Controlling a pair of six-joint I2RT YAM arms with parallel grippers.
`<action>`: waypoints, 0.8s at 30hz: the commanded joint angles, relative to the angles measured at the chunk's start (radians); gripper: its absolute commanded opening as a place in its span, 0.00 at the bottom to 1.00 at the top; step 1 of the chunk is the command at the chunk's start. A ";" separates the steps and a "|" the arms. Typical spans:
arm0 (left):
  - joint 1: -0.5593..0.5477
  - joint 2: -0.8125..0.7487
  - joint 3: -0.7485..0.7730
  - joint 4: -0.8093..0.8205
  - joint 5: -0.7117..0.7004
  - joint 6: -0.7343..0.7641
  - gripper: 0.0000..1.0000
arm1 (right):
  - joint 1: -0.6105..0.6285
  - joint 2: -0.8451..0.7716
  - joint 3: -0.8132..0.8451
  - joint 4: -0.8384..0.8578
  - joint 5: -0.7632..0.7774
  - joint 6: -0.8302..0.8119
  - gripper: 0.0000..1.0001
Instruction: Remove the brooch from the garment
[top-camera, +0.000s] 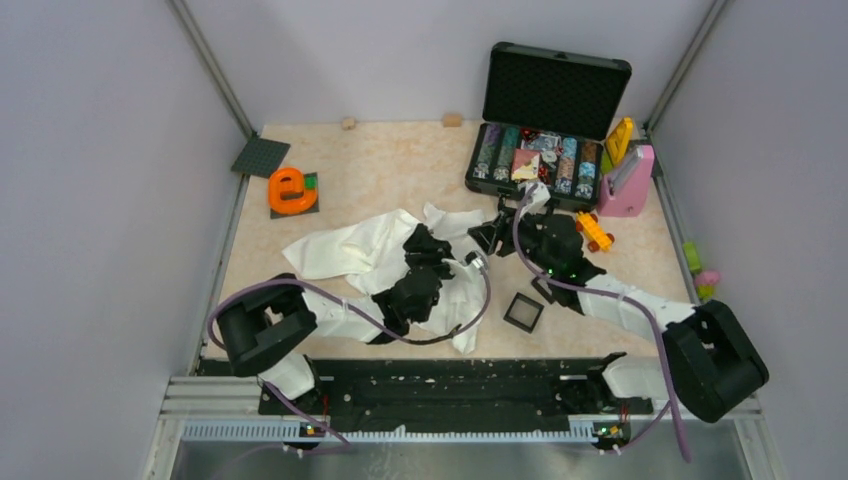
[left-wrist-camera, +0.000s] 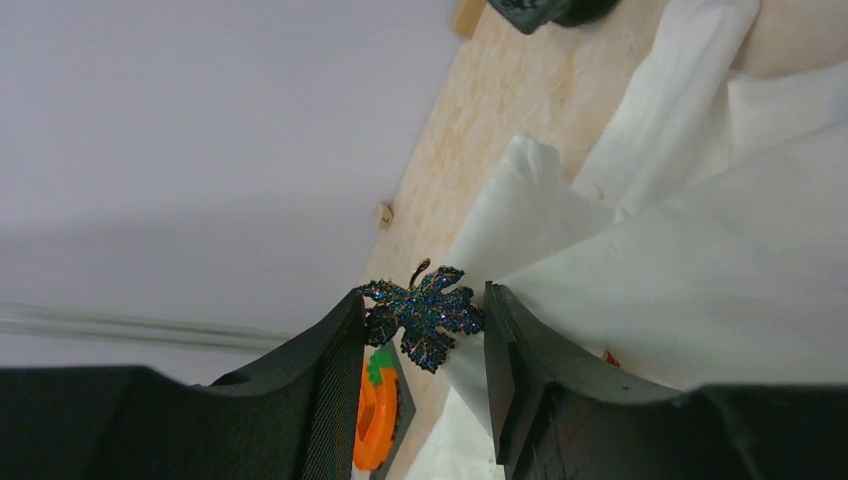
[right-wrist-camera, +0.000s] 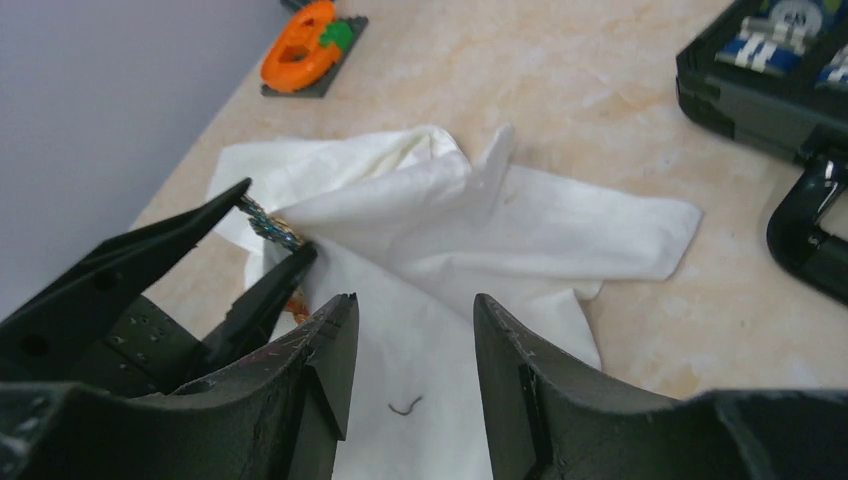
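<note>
The garment (top-camera: 345, 250) is a crumpled white cloth on the table, also in the left wrist view (left-wrist-camera: 700, 250) and the right wrist view (right-wrist-camera: 450, 230). The brooch (left-wrist-camera: 425, 312) is a glittering blue-green leaf. My left gripper (left-wrist-camera: 425, 315) is shut on it, one edge against each fingertip, right at a fold of the cloth. I cannot tell whether it is still pinned. In the right wrist view the brooch (right-wrist-camera: 268, 224) shows between the left fingers (right-wrist-camera: 200, 225). My right gripper (right-wrist-camera: 412, 310) is open and empty just above the cloth, close to the left gripper (top-camera: 425, 245).
An open black case (top-camera: 550, 130) of chips stands at the back right, with a pink object (top-camera: 628, 182) and a yellow toy (top-camera: 595, 232) beside it. An orange piece (top-camera: 292, 190) lies at the back left. A small black square box (top-camera: 523, 312) sits near the front.
</note>
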 joint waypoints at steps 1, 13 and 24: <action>0.005 -0.080 -0.002 0.192 0.134 0.036 0.05 | -0.043 -0.124 0.071 -0.082 -0.097 0.023 0.48; 0.068 -0.396 -0.149 0.055 0.665 -0.160 0.00 | -0.091 -0.145 0.195 -0.228 -0.465 0.057 0.77; 0.094 -0.461 -0.158 -0.038 0.842 -0.204 0.00 | -0.082 -0.080 0.243 -0.234 -0.645 0.027 0.67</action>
